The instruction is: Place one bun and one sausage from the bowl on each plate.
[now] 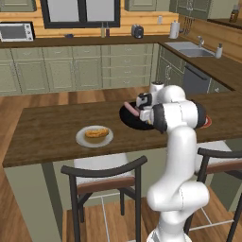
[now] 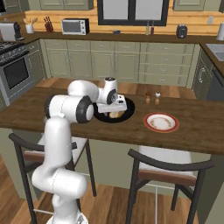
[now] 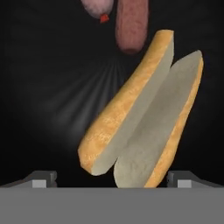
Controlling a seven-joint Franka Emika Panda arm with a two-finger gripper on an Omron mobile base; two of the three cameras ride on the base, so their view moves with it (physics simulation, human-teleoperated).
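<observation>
On the near left of the tabletop [image 1: 47,127], one bun [image 1: 97,133] is already seen lying on the pale plate [image 1: 80,138]; no sausage can be made out beside it, though the view there is coarse. Farther in, the hand [image 3: 111,186] is held low over the black bowl [image 3: 39,87] with its fingers spread apart on either side of the second bun [image 3: 131,113], which is not yet gripped. Two sausages [image 3: 131,24] are left in the bowl beyond it. To the right, the red-rimmed plate [image 2: 150,118] appears unfilled. Most of the task is judged undone.
</observation>
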